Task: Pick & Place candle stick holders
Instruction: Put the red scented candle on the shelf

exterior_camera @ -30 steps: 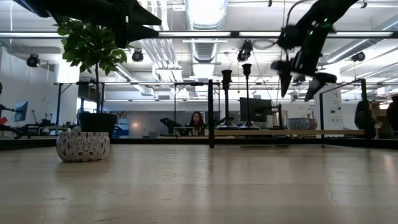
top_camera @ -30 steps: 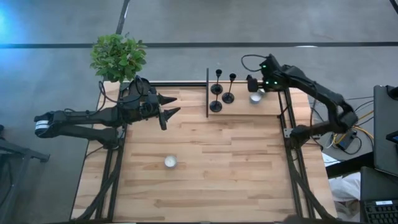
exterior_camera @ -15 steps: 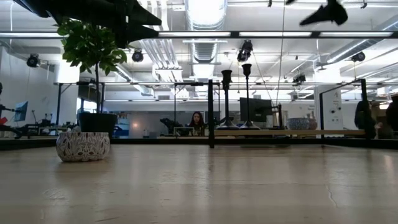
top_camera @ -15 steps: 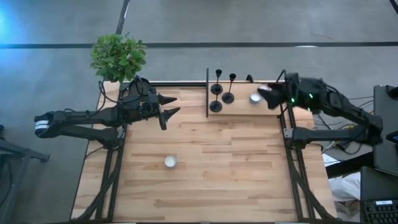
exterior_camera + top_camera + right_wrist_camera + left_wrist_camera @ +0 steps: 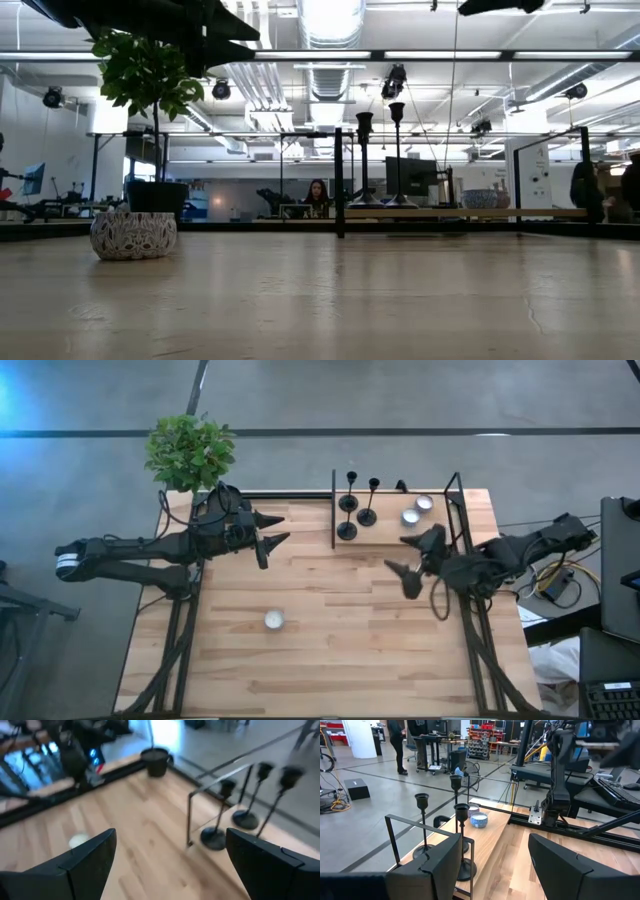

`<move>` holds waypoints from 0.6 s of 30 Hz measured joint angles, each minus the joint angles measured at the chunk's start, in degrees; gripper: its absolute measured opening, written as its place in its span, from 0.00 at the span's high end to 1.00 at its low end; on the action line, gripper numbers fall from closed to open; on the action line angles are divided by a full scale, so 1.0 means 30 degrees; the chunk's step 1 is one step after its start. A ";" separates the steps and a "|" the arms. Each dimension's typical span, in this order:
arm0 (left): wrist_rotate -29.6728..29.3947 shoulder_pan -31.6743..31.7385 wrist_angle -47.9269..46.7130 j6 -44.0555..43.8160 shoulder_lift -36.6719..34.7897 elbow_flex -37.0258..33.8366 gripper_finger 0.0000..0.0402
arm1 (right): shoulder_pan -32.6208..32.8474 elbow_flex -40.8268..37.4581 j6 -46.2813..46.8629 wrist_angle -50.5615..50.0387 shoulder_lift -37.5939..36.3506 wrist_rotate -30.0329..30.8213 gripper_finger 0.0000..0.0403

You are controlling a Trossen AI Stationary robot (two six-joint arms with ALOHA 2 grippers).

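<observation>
Hovering with fingers spread wide and empty: right gripper [image 5: 412, 559] above the table's [image 5: 330, 650] right side, near three candle stick holders [image 5: 357, 510] standing on the far raised shelf [image 5: 385, 532]. Parted too, holding nothing: left gripper [image 5: 272, 530], far-left edge.

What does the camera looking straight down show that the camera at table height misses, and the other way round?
Only the high view shows the right gripper, open and empty over the table, and a third candle stick holder.

Only the low view shows the room behind, with a seated person.

Both show the plant, the left gripper, the patterned pot, two small bowls and the other two candle stick holders.
</observation>
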 joint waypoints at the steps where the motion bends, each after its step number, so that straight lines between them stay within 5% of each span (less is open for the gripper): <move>1: 0.0004 -0.0002 0.0007 0.0000 0.0002 0.0000 0.41 | -0.0003 0.0000 0.0144 0.0003 0.0351 -0.0379 0.10; 9: 0.0005 -0.0007 0.0007 0.0000 0.0007 0.0000 0.41 | 0.0479 -0.0250 0.3639 -0.1796 0.2357 -0.0990 0.11; 18: 0.0007 -0.0007 0.0000 0.0000 0.0005 0.0000 0.41 | 0.2737 -0.3726 0.8567 -0.2125 0.2307 -0.0111 0.28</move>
